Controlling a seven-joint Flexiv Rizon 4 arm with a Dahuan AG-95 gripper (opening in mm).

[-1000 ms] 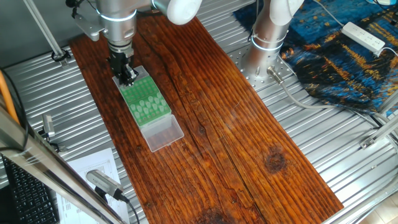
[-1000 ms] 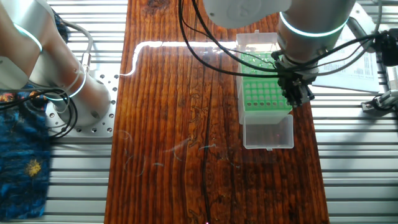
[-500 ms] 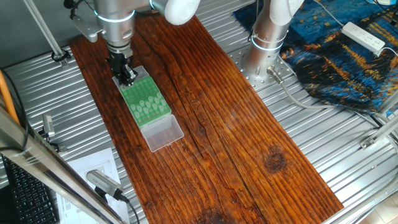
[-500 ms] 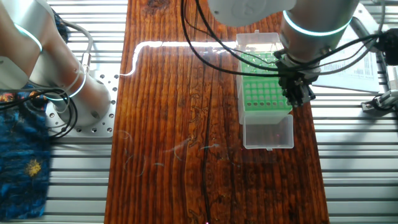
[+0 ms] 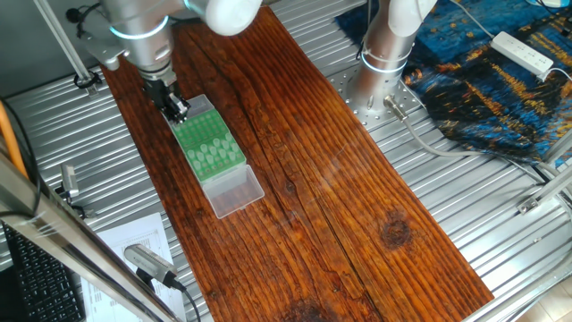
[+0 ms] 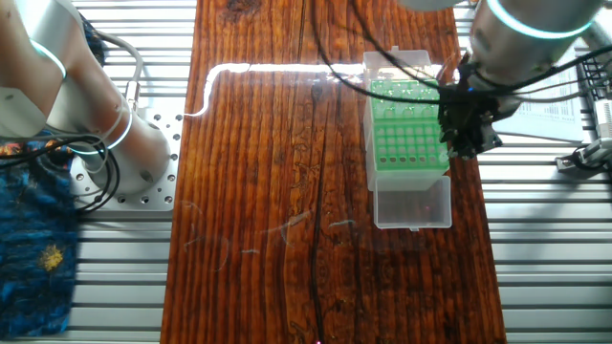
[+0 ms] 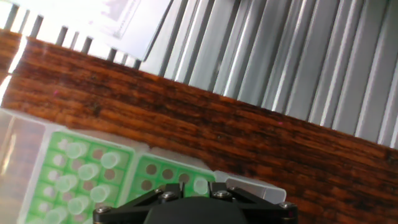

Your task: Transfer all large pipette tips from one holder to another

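Just gripper [image 6: 466, 145] beside rack edge [image 6: 446, 162]

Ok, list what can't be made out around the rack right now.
- End effector: open or shut, holding a tip or not; too small in both fixed views, fingertips only just in sight in the hand view.
- Pipette tips: full count; bottom edge crops the green rack.

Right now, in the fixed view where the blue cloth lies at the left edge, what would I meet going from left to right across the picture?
Blue cloth → robot base → bare wooden board → green tip rack → hand → paper sheet.
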